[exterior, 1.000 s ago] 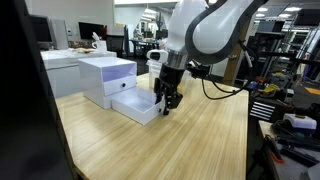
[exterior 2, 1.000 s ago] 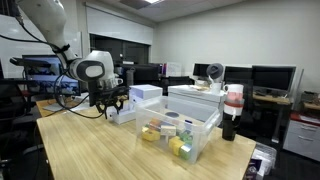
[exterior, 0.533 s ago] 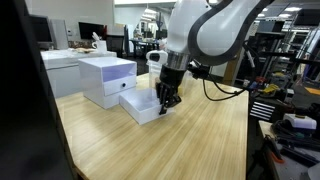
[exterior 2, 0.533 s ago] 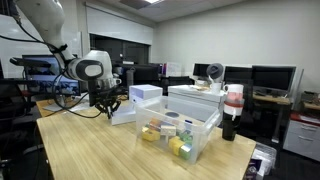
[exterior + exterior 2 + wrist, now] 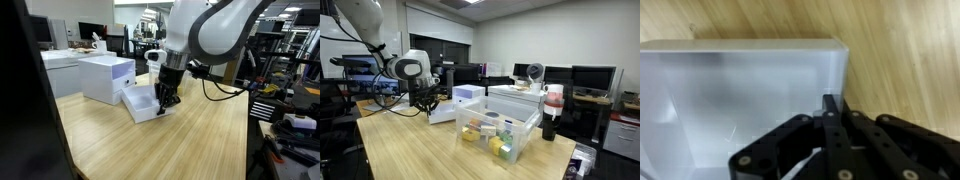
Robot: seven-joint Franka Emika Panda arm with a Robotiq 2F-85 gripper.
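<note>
A white drawer unit point(image 5: 103, 78) stands on the wooden table point(image 5: 190, 140), its bottom drawer point(image 5: 143, 104) pulled fully out. My gripper point(image 5: 166, 98) points down at the drawer's front wall, shut, its black fingers closed on it. In the wrist view the fingertips point(image 5: 830, 104) close on the rim of the translucent drawer point(image 5: 740, 90), beside its corner, and its thin wall is between them. The drawer looks empty inside. From the far side, the gripper point(image 5: 428, 107) hangs just in front of the drawer point(image 5: 444, 114) and the drawer unit point(image 5: 468, 95).
A clear plastic bin point(image 5: 500, 132) with several small coloured items sits near the table's corner, a dark bottle point(image 5: 551, 112) beside it. A bigger white box point(image 5: 515, 97) stands behind. Desks, monitors and cables surround the table.
The jaws have gone from open to shut. The drawer has slid a little across the table, with the gripper moving along against its front.
</note>
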